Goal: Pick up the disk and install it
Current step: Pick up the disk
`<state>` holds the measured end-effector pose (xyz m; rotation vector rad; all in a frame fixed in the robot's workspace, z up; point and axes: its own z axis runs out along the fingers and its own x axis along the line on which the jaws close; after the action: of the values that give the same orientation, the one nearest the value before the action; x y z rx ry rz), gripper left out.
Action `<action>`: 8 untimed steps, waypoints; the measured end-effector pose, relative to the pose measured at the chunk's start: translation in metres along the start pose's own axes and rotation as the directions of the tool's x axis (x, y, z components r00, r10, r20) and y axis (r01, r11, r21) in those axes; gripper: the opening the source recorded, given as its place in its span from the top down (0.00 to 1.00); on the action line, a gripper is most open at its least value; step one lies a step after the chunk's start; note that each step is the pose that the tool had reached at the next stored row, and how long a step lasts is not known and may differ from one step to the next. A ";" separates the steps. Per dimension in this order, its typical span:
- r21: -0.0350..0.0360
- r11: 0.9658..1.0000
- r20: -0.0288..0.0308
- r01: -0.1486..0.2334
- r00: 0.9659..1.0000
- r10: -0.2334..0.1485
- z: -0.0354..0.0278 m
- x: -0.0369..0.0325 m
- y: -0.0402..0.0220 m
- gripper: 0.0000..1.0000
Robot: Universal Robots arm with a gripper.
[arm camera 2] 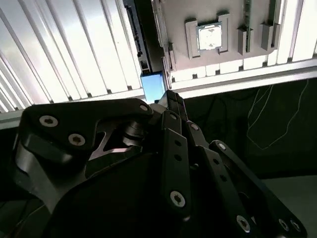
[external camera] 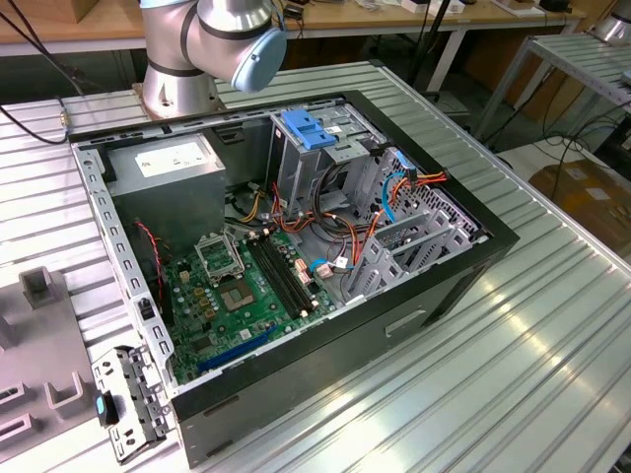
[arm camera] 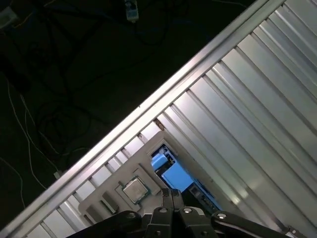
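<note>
Disk [external camera: 124, 396], a flat silver-metal drive with a blue plastic rail, rests in the exterior view on the ribbed aluminium surface [external camera: 552, 325]. It is at about eight o'clock from the open black computer case [external camera: 463, 286], just beside a grey fixture plate [external camera: 39, 335]. We are not sure how it is propped. Inside the case, a light-blue slotted plastic bracket [external camera: 308, 131] sits on the drive cage toward twelve o'clock. The silver robot arm [external camera: 212, 34] rises behind the case at eleven o'clock.

In the second wrist view, the black end effector [arm camera 2: 171, 96] has its fingers pressed together with nothing between them. Its tip points at the blue edge of the disk [arm camera 2: 153, 88], but we judge it well apart from it. The fixture plate [arm camera 2: 218, 54] beside the disk carries a square silver processor chip [arm camera 2: 210, 37].

In the first wrist view, the shut end effector [arm camera: 172, 193] again lines up with the disk [arm camera: 171, 173], which lies between the fixture plate [arm camera: 106, 198] and bare surface [arm camera: 257, 109].

We judge the work to be at the approach to the pick: the disk is ungrasped and nothing has been installed. A grasp would call for the fingers to spread and straddle the drive's edges squarely.
</note>
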<state>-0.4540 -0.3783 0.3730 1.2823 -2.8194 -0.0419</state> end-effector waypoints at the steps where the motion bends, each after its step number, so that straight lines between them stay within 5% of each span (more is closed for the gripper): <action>1: 0.001 0.999 -0.002 0.046 0.999 -0.046 0.0000 0.0000 0.0000 0.89; 5: 0.003 0.992 -0.006 0.130 0.992 -0.130 0.0003 0.0000 0.0000 0.89; 8: 0.005 0.981 -0.009 0.196 0.981 -0.196 0.0007 0.0000 0.0000 0.89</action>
<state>-0.4540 -0.3784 0.3723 1.5531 -2.6774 -0.0346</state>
